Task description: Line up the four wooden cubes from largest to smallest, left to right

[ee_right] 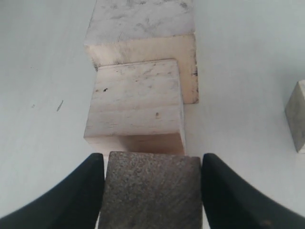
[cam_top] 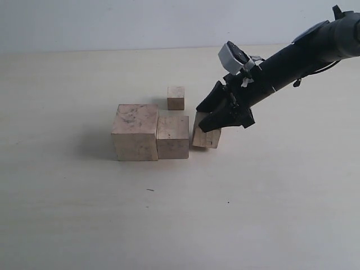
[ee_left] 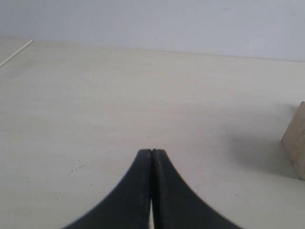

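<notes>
The third-largest wooden cube (cam_top: 207, 139) (ee_right: 150, 191) sits clamped between the two black fingers of the right end effector (cam_top: 206, 117) (ee_right: 151, 162). One finger (ee_right: 88, 191) presses on each of two opposite faces. The cube looks slightly tilted and low over the table (cam_top: 253, 214); whether its underside touches the surface I cannot tell.

Just beside it, toward the left of the exterior view, the second-largest cube (cam_top: 172, 136) (ee_right: 136, 102) stands flat on the table, with only a thin gap showing between the two. Next comes the largest cube (cam_top: 135, 132) (ee_right: 143, 19), its side flush against the second-largest. The three run in a row of falling size from left to right.

The smallest cube (cam_top: 176, 97) (ee_right: 298, 121) stands apart behind this row, farther from the exterior camera, roughly level with the second-largest cube's right side.

The left end effector (ee_left: 151, 152) hangs over bare table with its fingers pressed together and nothing between them.
</notes>
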Action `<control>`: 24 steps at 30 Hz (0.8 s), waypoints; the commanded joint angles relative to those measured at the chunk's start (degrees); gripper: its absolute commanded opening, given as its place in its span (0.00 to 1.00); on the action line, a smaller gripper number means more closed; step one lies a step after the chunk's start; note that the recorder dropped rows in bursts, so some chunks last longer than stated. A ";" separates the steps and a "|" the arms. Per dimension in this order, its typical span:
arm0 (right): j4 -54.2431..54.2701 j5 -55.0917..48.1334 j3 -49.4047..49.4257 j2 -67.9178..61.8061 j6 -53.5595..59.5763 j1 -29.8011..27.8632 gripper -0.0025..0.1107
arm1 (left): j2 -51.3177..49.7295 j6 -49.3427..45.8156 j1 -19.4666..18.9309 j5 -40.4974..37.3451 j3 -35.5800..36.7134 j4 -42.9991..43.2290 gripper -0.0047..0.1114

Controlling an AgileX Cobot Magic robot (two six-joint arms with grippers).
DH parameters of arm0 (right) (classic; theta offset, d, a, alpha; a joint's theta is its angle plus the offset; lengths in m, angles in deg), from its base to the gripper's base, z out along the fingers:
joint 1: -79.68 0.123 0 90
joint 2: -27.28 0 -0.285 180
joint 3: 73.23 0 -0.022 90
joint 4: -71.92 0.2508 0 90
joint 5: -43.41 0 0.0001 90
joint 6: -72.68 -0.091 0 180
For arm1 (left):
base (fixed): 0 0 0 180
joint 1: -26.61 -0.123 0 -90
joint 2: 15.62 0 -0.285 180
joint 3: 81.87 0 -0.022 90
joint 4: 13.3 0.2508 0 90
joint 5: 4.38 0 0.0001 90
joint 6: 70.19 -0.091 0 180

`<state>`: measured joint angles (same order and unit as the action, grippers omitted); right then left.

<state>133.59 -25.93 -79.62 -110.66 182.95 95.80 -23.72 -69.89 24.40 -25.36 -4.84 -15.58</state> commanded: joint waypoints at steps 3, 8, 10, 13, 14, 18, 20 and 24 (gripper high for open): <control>1.11 -0.62 0.30 0.11 -0.43 -0.13 0.47 | 0.32 0.15 0.05 0.74 0.19 -0.04 0.04; 0.70 -0.62 0.30 0.11 -0.98 -0.13 0.47 | 0.32 0.15 0.05 0.74 0.19 -0.04 0.04; 0.72 -0.62 0.30 0.11 -0.98 -0.13 0.47 | 0.32 0.15 0.05 0.74 0.19 -0.04 0.04; 0.72 -0.62 0.30 0.11 -0.98 -0.13 0.47 | 0.32 0.15 0.05 0.74 0.19 -0.04 0.04; 0.72 -0.62 0.30 0.11 -0.98 -0.13 0.47 | 0.32 0.15 0.05 0.74 0.19 -0.04 0.04; 0.72 -0.62 0.30 0.11 -2.77 -0.13 0.47 | 0.32 0.15 0.05 0.74 0.19 -0.04 0.04; 0.42 -0.62 0.30 0.11 -4.07 -0.13 0.47 | 0.32 0.15 0.05 0.74 0.19 -0.04 0.04; -0.20 -0.62 0.30 0.11 -3.83 -0.13 0.47 | 0.32 0.15 0.05 0.74 0.19 -0.04 0.04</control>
<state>133.17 -25.93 -79.62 -110.66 179.14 95.80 -23.72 -69.89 24.40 -25.36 -4.84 -15.58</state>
